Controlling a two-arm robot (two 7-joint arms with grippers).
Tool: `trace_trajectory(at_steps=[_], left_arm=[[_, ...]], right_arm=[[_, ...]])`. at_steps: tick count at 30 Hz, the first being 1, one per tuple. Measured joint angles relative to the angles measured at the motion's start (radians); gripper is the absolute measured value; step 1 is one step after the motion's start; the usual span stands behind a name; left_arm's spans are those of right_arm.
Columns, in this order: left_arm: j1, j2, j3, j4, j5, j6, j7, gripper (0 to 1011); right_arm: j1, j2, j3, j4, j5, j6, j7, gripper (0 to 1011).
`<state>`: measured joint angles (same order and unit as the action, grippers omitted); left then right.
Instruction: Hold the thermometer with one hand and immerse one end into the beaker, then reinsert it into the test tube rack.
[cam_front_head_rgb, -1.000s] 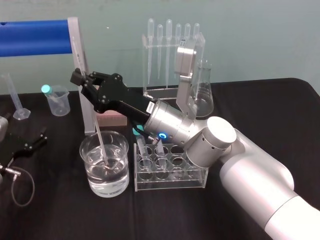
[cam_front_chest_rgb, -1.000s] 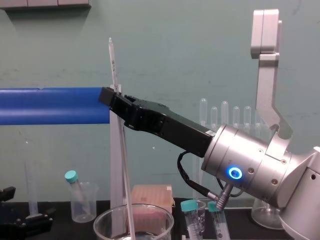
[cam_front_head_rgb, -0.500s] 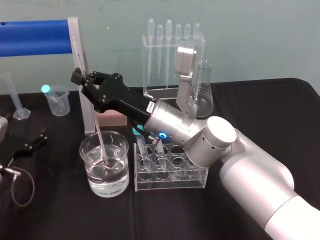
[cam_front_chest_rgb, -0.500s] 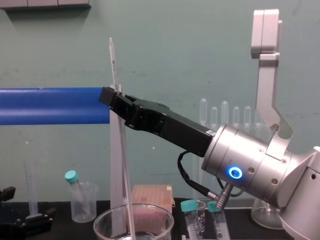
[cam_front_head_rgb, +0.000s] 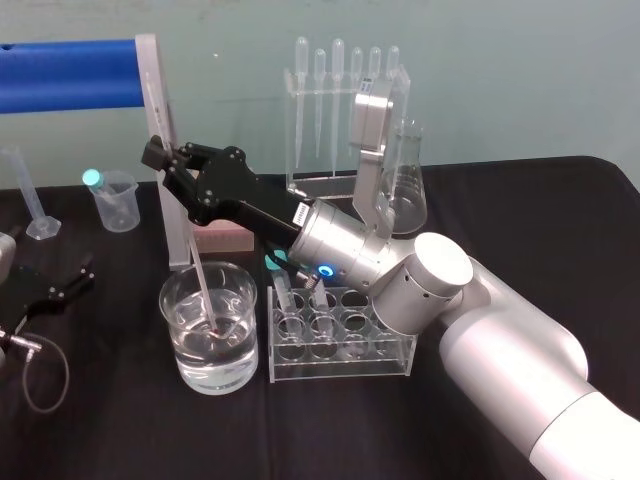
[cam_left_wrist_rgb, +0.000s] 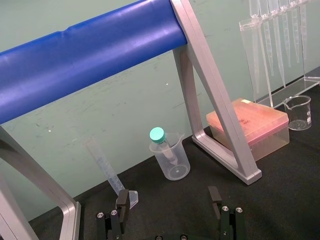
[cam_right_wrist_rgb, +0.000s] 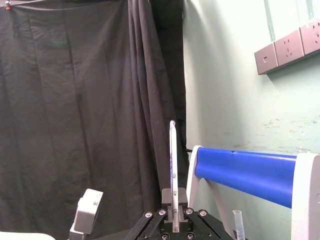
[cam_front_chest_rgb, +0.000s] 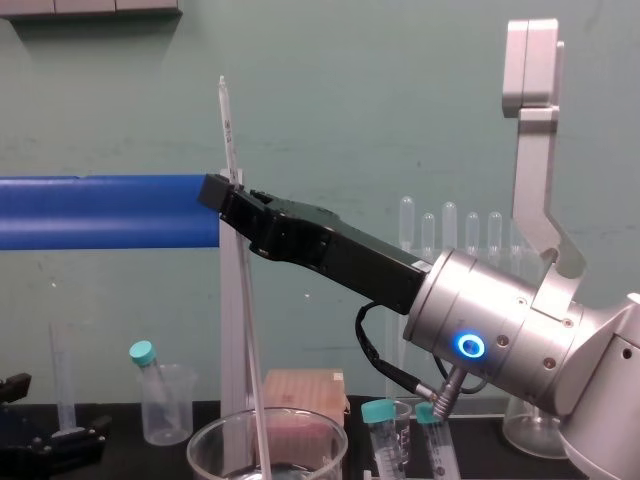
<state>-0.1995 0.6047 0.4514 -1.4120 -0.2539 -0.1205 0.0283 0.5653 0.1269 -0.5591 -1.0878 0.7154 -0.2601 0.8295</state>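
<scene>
Right tool (cam_front_head_rgb: 160, 158) clenched on the thermometer (cam_front_chest_rgb: 228, 120), gripping it partway up the rod, with a long stretch of scale sticking up above the fingers in the right wrist view. Rod stood nearly upright with a slight tilt. Its lower end was down inside the beaker (cam_front_head_rgb: 245, 350), dipped in the water. The beaker sat on the black tabletop (cam_front_head_rgb: 560, 230), just left of the test tube rack (cam_front_head_rgb: 340, 345), which held capped tubes in its back row. The right arm reached in over the rack from the right, blue ring lit on the wrist. Left tool (cam_front_head_rgb: 65, 285) lay low at the tabletop's left edge, fingers spread, holding nothing. Small beaker with a teal-capped tube (cam_front_head_rgb: 112, 200) stood behind it, well apart from the big beaker.
</scene>
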Motion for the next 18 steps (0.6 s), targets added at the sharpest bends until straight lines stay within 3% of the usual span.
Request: trace_trajectory(at_steps=[18], left_arm=[[0.000, 0.000, 0.000, 0.000, 0.000, 0.000, 0.000, 1008]], right_arm=[[0.000, 0.000, 0.000, 0.000, 0.000, 0.000, 0.000, 57]])
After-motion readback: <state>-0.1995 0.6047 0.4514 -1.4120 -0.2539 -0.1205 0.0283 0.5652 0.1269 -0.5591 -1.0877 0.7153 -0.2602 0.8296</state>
